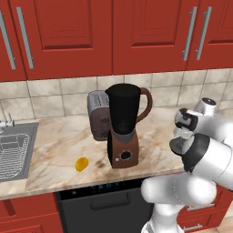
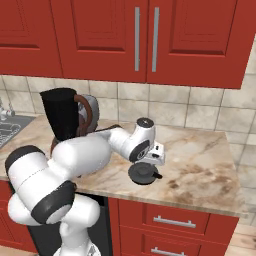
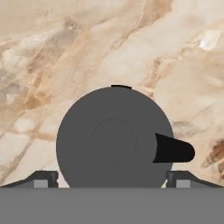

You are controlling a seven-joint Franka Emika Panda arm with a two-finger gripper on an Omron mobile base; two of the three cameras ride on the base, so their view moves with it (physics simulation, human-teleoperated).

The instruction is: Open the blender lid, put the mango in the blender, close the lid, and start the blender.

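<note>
Blender lid (image 3: pixel 113 140) lies on the counter (image 3: pixel 65 52) — fingers (image 3: pixel 41 179) spread wide, released.

Blender (image 2: pixel 62 117): base hidden behind the arm in the right base view; blender lid (image 3: pixel 114 138): lower edge cut off in the hand view; sink (image 1: pixel 16 150): cut by left edge.

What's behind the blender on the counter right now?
Behind the blender, to its left, a brown-and-silver toaster stands against the tiled wall. The jar hides the toaster's right side. The mango lies in front, left of the base, not behind.
</note>
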